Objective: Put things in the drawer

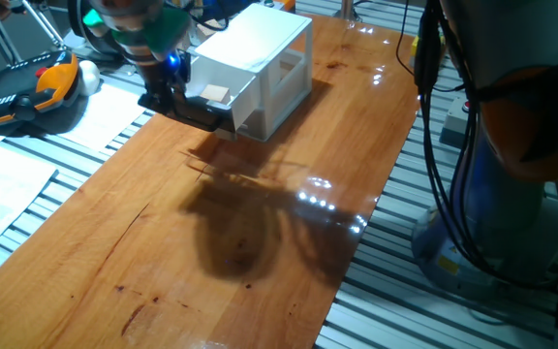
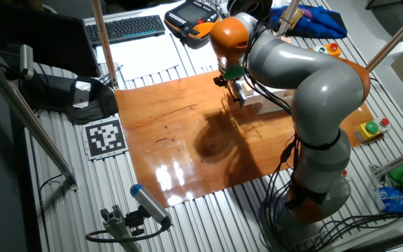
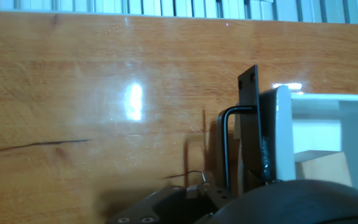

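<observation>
One wooden cube (image 1: 216,94) was seen lying inside the upper drawer (image 1: 243,105) of the small white cabinet (image 1: 260,60), and the drawer stood pulled out toward the front edge of the wooden table (image 1: 260,223). The placing step was therefore judged to be done for this cube, and the step in hand was taken to be work at the drawer front, probably the closing of it, though that could not be confirmed.

The gripper (image 1: 174,95) was held well above the table at the drawer's front, just beside the dark handle bar (image 3: 227,140). In the hand view the handle and its black bracket (image 3: 252,118) were seen very close to the camera, with the white drawer wall (image 3: 283,134) behind them and the cube's corner (image 3: 322,167) beyond that wall. The cube thus lay inside the tray, past the handle from the tool and apart from it; nothing was seen between the fingers.

Whether the jaws stood wide or narrow could not be told, since the fingertips were hidden in all three views.

The next move was judged to call for a straight push along the drawer's travel, with contact kept on the front and not on the thin bar.

No other cubes could be made out on the table.
</observation>
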